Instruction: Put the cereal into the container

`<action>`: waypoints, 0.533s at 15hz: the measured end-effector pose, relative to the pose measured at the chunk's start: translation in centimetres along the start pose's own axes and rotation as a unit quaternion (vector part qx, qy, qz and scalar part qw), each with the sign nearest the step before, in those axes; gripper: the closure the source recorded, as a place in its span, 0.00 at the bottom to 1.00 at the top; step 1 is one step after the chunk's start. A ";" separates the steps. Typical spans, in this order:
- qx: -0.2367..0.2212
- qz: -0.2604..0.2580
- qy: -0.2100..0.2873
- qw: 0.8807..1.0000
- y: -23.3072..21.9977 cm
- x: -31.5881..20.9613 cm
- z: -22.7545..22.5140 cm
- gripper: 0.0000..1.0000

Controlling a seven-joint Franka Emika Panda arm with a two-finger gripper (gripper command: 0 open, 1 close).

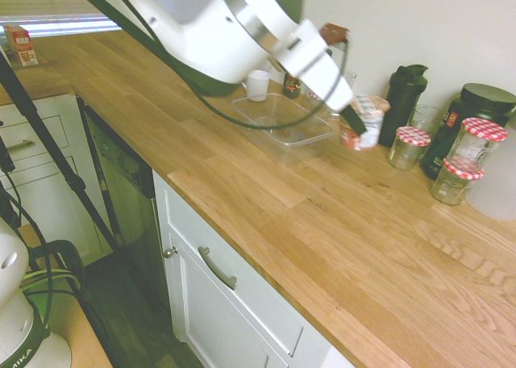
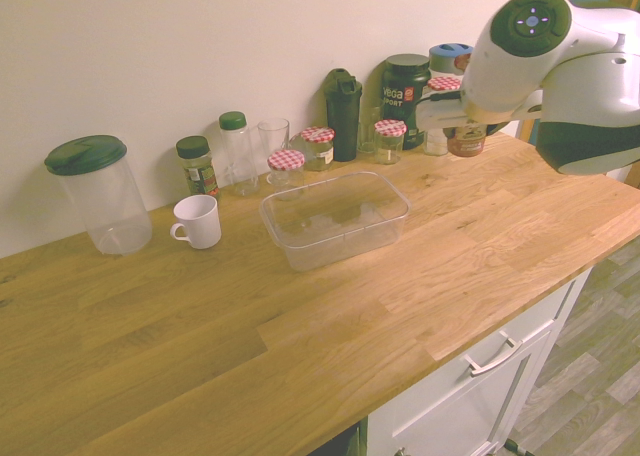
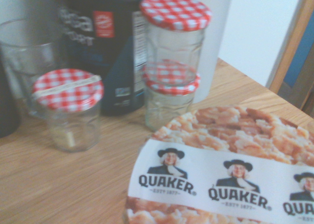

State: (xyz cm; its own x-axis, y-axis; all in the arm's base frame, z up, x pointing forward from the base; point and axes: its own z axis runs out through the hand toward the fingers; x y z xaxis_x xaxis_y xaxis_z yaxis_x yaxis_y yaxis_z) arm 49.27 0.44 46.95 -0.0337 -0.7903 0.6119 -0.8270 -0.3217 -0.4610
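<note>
The tool is clamped tight on the cereal, which is held tilted above the surface. The cup is carried at about three o'clock of the container, just beside it.

Along the wall: lidded clear canister, white mug, checkered-lid jars, black shaker bottle

Bare worktop lies open before the container; jars and bottles crowd the wall behind it.
</note>
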 end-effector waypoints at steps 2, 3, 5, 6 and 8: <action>-0.008 -0.021 0.008 1.000 -1.7 -3.5 -1.8 1.00; -0.009 -0.028 0.011 0.999 -2.8 -4.5 -1.9 1.00; -0.007 -0.044 0.003 0.999 -5.2 -5.9 -1.4 1.00; -0.006 -0.055 -0.005 0.998 -6.2 -6.9 -1.3 1.00; -0.001 -0.078 -0.024 0.997 -7.6 -9.6 -1.7 1.00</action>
State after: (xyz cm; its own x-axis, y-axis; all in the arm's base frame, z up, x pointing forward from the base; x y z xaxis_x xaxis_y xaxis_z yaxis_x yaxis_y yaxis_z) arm 54.90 11.32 45.65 0.1230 -0.7545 0.6446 -0.8212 -0.4421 -0.3608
